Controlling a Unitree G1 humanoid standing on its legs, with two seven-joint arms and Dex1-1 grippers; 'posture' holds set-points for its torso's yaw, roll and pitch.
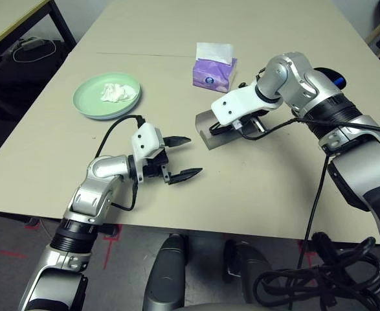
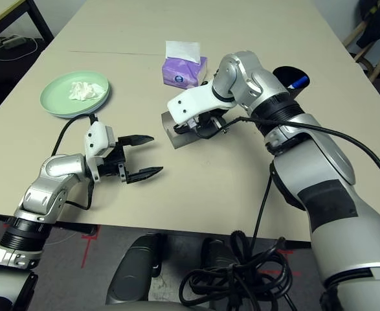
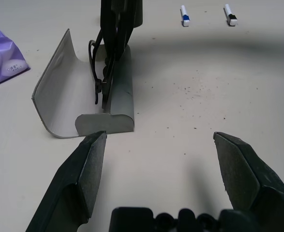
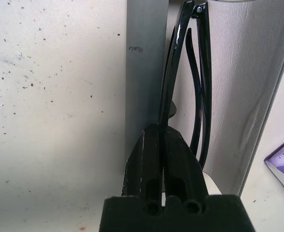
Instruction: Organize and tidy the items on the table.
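My right gripper [image 4: 164, 145] hangs over the middle of the table [image 1: 261, 188], pointing steeply down, its two black fingers pressed tight together on the frame of the black sunglasses [image 4: 195, 72]. The sunglasses hang folded from that pinch, right over the open grey glasses case [image 3: 69, 96], whose curved lid stands up on one side while the trough lies along the tabletop; in the head view the case [image 1: 209, 126] sits at centre frame, partly under my white wrist housing. My left gripper [image 1: 182, 157] rests low at lower left of centre, aimed across toward the case, jaws spread wide with nothing between them; its fingertips [image 3: 91, 159] are near the end of the case but not touching it. In the upper left of the head view the pale-green plate [image 1: 89, 107] holds the crumpled white tissue [image 1: 117, 92] on its upper right part. Just above the case, at upper centre, stands a purple tissue pack [image 1: 214, 71] with a white sheet sticking up from it. Behind my right forearm, at the upper right, the black cup [image 2: 292, 76] peeks out with something blue at its rim. Two white pens [image 3: 185, 14], one capped blue and one capped dark, lie on the table beyond the case.
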